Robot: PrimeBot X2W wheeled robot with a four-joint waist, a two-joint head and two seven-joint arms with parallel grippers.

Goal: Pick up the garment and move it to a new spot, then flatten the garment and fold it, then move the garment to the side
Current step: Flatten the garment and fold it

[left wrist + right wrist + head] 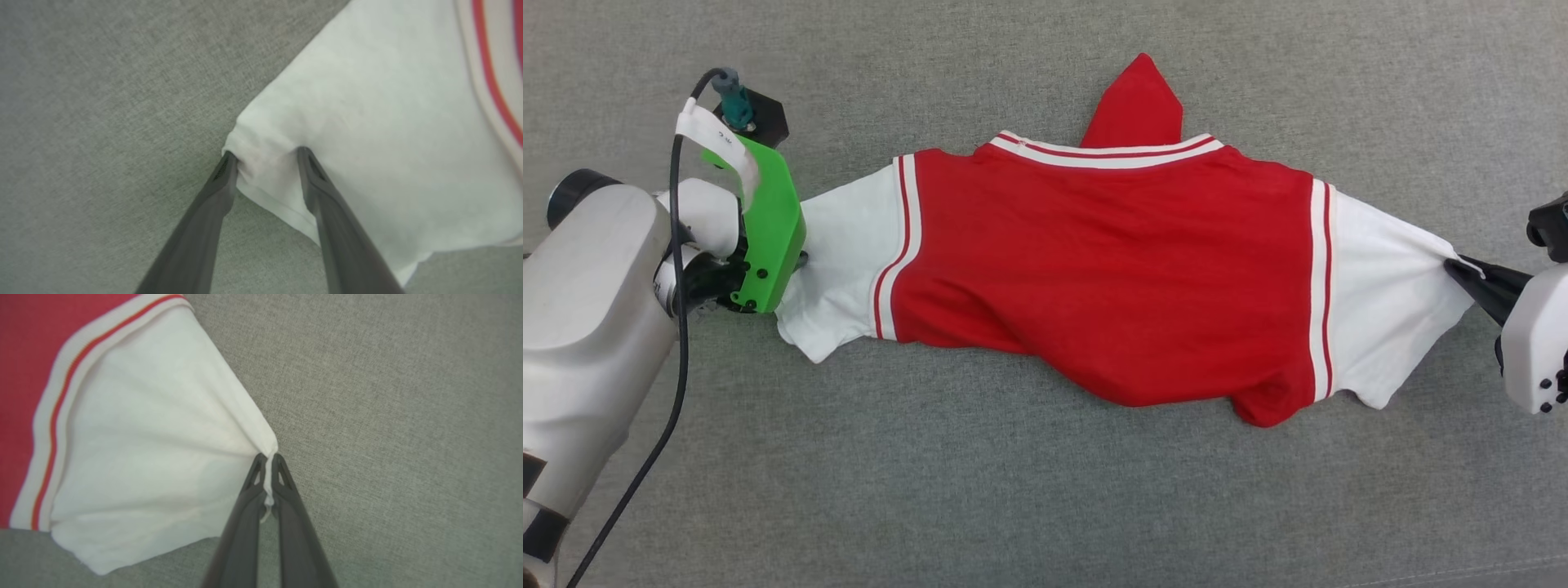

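The right gripper (pixel 267 457) clenches the garment's (pixel 1111 261) sleeve tip at 3 o'clock. The left gripper (pixel 265 155) straddles the 9 o'clock sleeve, jaws apart. Stretched across the counter (pixel 1045 506), the garment looks half-flattened; folding and moving it aside are left.

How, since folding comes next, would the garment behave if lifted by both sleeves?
Probably floppy: the garment fans into creases where the right gripper pinches its sleeve. Likely light: a fingertip pinch pulls it taut. Its rumpled middle would probably sag.
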